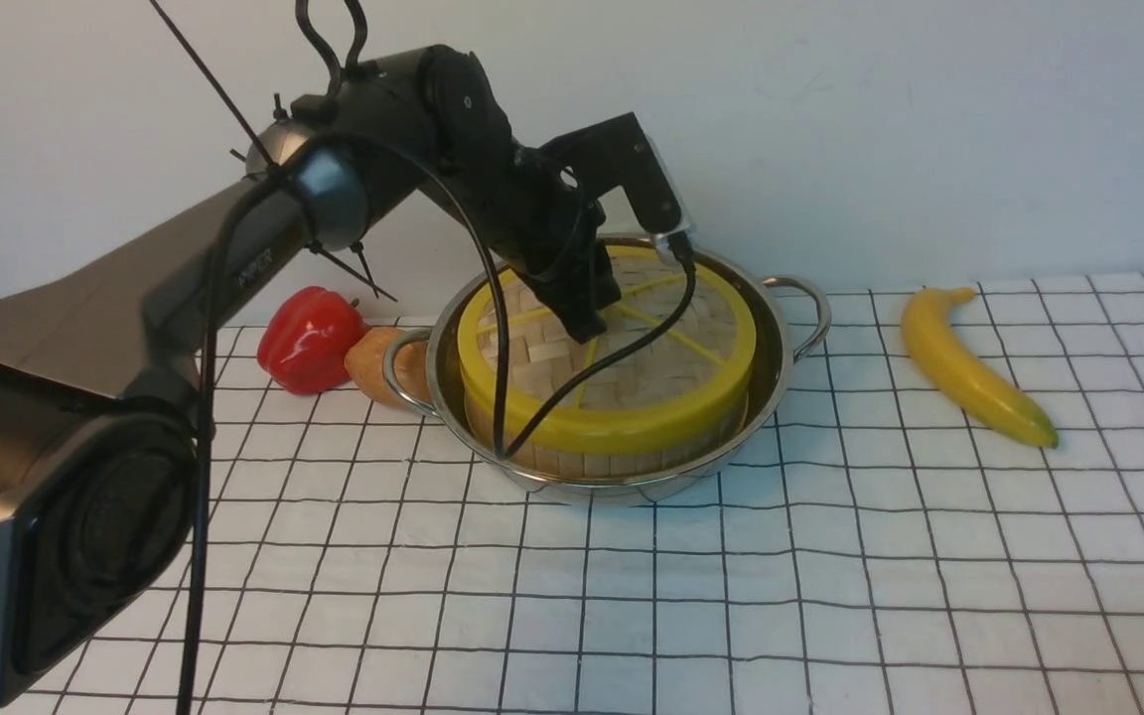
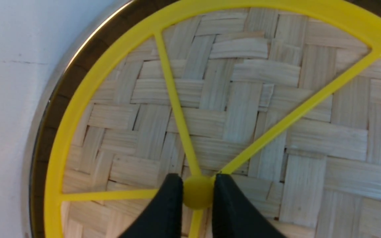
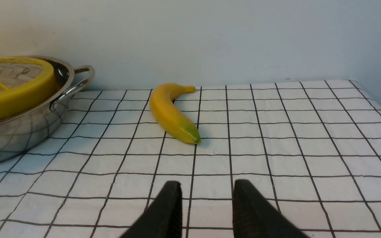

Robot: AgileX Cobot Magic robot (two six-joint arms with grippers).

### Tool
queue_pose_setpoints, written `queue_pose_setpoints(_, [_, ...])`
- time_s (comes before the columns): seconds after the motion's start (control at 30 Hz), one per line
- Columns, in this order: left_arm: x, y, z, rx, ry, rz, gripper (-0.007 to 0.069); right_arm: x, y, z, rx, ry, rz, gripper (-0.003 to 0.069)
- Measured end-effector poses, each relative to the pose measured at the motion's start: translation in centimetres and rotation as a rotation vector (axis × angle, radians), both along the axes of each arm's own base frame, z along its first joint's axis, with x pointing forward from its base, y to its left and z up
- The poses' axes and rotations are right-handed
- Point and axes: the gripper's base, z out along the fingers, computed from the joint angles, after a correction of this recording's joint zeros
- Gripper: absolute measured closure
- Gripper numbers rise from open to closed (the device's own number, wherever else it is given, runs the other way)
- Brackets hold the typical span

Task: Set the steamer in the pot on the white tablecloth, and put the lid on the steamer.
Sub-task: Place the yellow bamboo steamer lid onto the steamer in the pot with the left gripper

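Front view: left arm reaches over the pot (image 1: pixel 771 372), left claw (image 1: pixel 587 323) down on the hub of the lid (image 1: pixel 632 397). Lid sits flat on the steamer (image 1: pixel 572 459), only the steamer's slatted side wall shows below the yellow rim. Steamer is inside the pot, pot stands on the white tablecloth (image 1: pixel 830 596) covering the worktop. Red pepper (image 1: pixel 306 340) and an orange-brown item (image 1: pixel 378 365) just beside the pot's left handle, partly hidden behind it. Banana (image 1: pixel 969 367) lies well apart on the robot's right. Right arm not visible here.

Left wrist view: left claw (image 2: pixel 197 191) closed on the lid's (image 2: pixel 250 99) yellow hub, one black finger on each side touching it. Woven bamboo and yellow spokes fill the shot, pot (image 2: pixel 45 109) rim shows as a shiny arc just outside the yellow rim.

Right wrist view: right claw (image 3: pixel 205 195) partly open, holding nothing, over bare white tablecloth (image 3: pixel 293 158). Banana (image 3: pixel 170 114) ahead of it, apart from the fingers. Pot (image 3: pixel 28 129) with lid (image 3: pixel 15 96) at the edge of the shot, loop handle towards the banana, not touching it.
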Motion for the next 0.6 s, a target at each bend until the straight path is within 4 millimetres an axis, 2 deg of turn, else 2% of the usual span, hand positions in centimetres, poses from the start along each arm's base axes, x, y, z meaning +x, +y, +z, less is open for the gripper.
queue_pose_setpoints(0.5, [0.12, -0.04, -0.31, 0.003, 0.004, 0.000, 0.0517, 0.00, 0.00, 0.00, 0.000, 0.000, 0.000, 0.0417])
queue_pose_setpoints(0.6, [0.12, -0.01, -0.45, 0.001, 0.016, 0.015, 0.0425, 0.00, 0.00, 0.00, 0.000, 0.000, 0.000, 0.0417])
